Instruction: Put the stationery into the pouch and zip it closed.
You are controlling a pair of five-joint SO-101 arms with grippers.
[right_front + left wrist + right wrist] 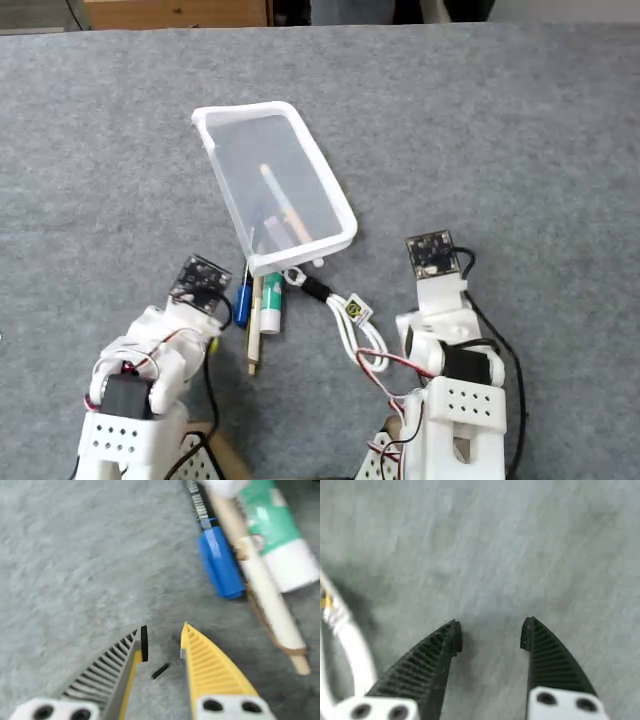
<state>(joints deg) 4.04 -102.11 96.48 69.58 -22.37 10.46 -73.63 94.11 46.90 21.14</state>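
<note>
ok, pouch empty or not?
Not empty: a pencil shows through the clear pouch. Pen and glue stick lie at its near end.

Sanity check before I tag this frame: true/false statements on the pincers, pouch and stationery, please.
1. The left pincer is open and holds nothing. True.
2. The blue pen sits fully inside the pouch. False: most of it lies out on the grey table, by the pouch's near end.
3. The right pincer is shut on a marker. False: it is open over bare table and holds nothing.
4. The glue stick lies alongside the wooden pencil. True.
</note>
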